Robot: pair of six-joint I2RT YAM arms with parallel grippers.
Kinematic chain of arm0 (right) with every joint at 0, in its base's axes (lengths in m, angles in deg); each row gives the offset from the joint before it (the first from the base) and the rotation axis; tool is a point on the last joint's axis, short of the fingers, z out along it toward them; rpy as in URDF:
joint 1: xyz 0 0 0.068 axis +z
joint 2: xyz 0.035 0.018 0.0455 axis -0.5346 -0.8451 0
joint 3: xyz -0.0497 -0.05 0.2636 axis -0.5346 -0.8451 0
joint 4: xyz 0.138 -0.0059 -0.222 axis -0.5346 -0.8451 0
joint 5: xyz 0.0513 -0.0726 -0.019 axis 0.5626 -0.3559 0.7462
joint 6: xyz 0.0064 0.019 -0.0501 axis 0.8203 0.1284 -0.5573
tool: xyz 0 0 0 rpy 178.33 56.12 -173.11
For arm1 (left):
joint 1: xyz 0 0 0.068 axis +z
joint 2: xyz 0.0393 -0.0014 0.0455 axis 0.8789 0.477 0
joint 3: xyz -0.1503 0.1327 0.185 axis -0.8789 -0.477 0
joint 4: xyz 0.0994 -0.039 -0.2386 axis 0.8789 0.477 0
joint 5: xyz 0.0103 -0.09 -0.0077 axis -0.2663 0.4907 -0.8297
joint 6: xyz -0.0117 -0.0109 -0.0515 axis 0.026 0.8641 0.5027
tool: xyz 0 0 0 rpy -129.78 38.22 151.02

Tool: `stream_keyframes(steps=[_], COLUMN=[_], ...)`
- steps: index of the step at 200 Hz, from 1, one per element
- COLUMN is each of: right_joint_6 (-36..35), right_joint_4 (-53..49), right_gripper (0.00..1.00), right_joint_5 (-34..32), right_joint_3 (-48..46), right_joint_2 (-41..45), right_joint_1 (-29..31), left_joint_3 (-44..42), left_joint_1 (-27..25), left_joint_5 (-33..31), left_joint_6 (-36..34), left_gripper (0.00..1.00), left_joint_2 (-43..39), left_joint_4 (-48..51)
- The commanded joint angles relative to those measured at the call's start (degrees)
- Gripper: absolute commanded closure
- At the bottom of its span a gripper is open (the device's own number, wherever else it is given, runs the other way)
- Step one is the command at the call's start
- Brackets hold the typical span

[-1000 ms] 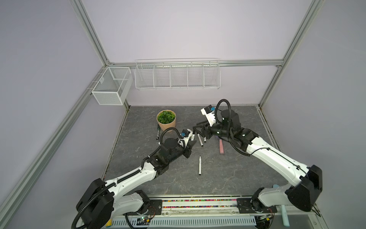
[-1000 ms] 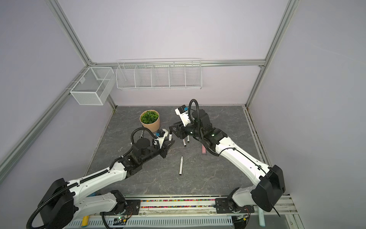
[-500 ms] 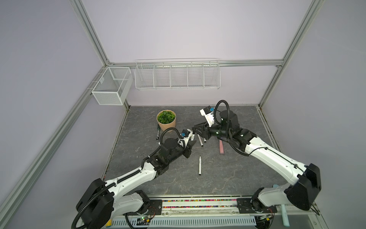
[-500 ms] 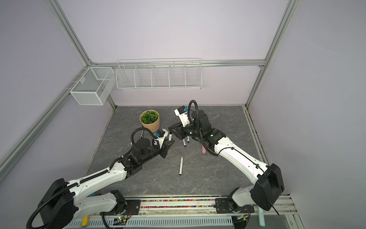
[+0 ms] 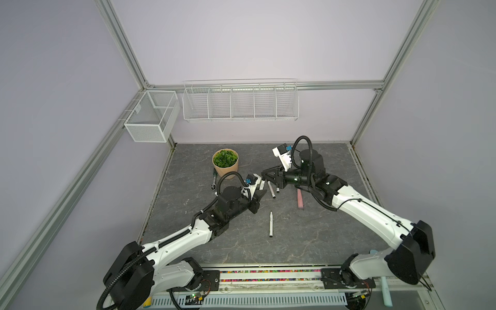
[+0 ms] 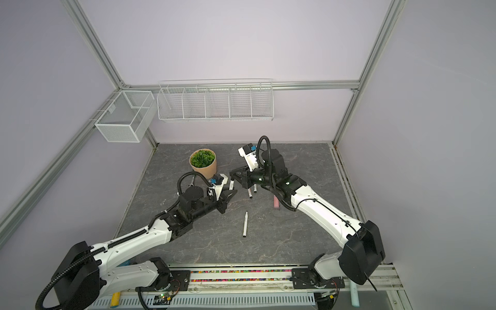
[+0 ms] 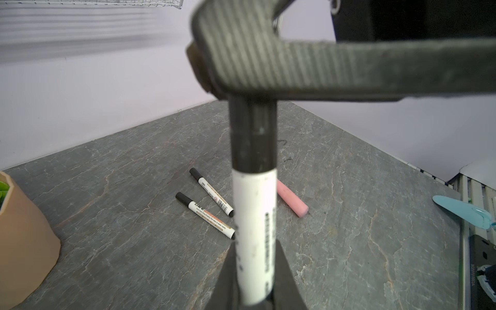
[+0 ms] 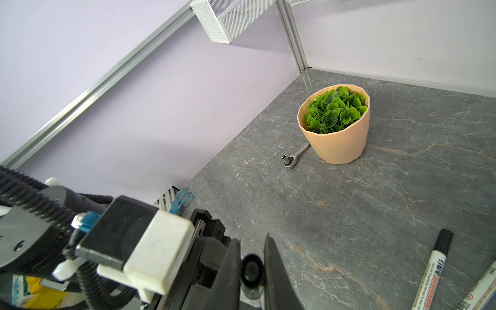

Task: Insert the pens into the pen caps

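My left gripper (image 7: 255, 279) is clamped on a white pen (image 7: 255, 214). My right gripper (image 8: 251, 259) pinches the black cap (image 7: 253, 134) seated on that pen's far end. Two capped pens (image 7: 208, 215) lie on the table (image 7: 349, 214) just past both grippers. A fourth pen (image 5: 271, 224) lies alone, nearer the arm bases.

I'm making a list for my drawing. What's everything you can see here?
pens: four, white; two capped, mid-table; one bare, nearer the front; one held.
caps: three, black, each on a pen.
pot: one, tan with green plant, at the back.
wrench: one, metal, beside the pot.
pink handle: one, right of the pens.
rack: one, white, back wall.
basket: one, white, left wall.
table: one, grey.
arms: two, white and black.
left fingers: shut on a pen.
right fingers: shut on its cap.
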Motion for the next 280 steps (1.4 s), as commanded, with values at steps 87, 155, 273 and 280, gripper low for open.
stream_keyframes(steps=[87,155,273,280], right_joint_6=[-0.72,0.11,-12.75,-12.91], right_joint_4=[-18.68,-18.2,-33.87,-34.11], right_gripper=[0.93,0.93,0.93,0.93], right_joint_5=[11.5,11.79,5.3,4.02], right_joint_3=[1.44,-1.08,-3.9,-4.31], right_joint_2=[-12.91,-14.56,-17.65,-17.95], right_joint_1=[-0.38,1.68,2.93,2.87], left_joint_3=[10.15,17.35,15.52,15.33], left_joint_1=[3.05,10.9,11.13,11.08], left_joint_5=[-2.47,0.42,-2.86,-2.95], left_joint_6=[4.06,11.86,-0.11,0.58], left_gripper=[1.0,1.0,1.0,1.0], left_joint_2=[0.18,6.55,-0.04,0.18], left_joint_4=[-21.73,-33.63,-26.1,-26.55])
